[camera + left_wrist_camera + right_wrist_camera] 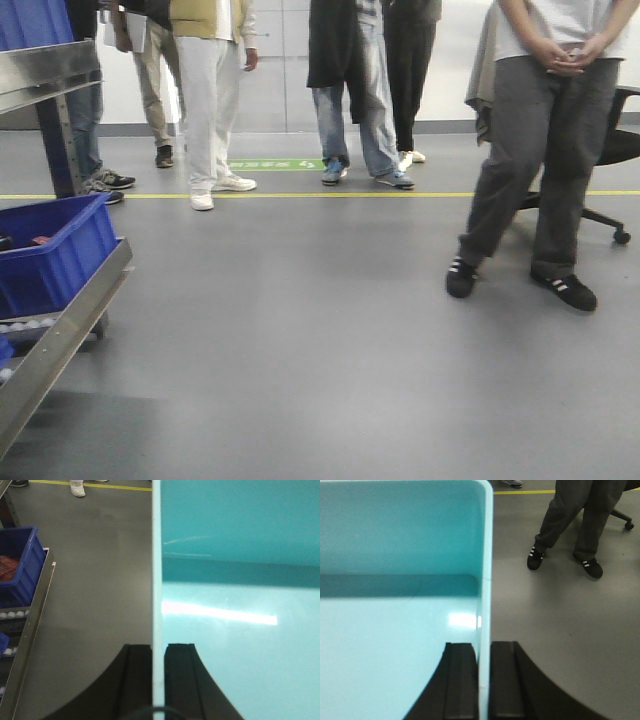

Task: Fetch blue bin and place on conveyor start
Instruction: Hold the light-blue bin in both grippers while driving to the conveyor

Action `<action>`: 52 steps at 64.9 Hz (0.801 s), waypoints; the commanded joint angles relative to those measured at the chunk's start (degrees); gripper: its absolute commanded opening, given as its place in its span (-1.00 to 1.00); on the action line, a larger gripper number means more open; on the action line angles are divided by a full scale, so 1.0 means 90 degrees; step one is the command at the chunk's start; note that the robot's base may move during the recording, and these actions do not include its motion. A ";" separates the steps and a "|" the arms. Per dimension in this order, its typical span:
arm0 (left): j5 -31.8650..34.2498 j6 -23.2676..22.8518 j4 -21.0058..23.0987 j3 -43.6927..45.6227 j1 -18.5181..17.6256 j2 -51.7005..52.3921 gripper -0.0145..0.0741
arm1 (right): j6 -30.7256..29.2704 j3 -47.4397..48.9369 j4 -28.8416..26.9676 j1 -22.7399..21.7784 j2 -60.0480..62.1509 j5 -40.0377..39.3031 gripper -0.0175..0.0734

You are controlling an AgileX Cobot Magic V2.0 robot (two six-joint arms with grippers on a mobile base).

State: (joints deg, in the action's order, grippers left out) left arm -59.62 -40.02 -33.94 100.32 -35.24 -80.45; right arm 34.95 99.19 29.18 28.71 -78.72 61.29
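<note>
The blue bin point(240, 580) is a pale aqua tub that fills the right half of the left wrist view and the left half of the right wrist view point(395, 580). My left gripper point(158, 647) is shut on the bin's left wall, one black finger outside and one inside. On the opposite wall my right gripper point(485, 645) is shut the same way. The bin's inside looks empty and hangs above the grey floor. Neither the bin nor the grippers show in the front view. The conveyor start is out of view.
A steel shelf rack point(60, 340) with dark blue crates point(50, 250) stands at the left point(20, 565). Several people stand ahead beyond a yellow floor line point(330, 194). One person point(545, 150) stands close at the right, beside an office chair point(610, 150). Grey floor point(300, 350) lies between.
</note>
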 commanded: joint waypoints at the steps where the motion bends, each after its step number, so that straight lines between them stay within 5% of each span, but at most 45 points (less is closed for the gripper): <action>1: 0.0271 -0.0006 -0.0136 0.0090 -0.0049 0.0061 -0.92 | -0.0064 0.0088 0.0132 0.0011 0.0069 -0.0186 -0.98; 52: 0.0284 -0.0006 -0.0149 0.0090 -0.0049 0.0061 -0.92 | -0.0064 0.0088 0.0132 0.0011 0.0069 -0.0186 -0.98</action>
State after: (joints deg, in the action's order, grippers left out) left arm -59.62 -40.02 -34.05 100.32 -35.24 -80.45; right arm 34.95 99.33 29.18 28.75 -78.72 61.29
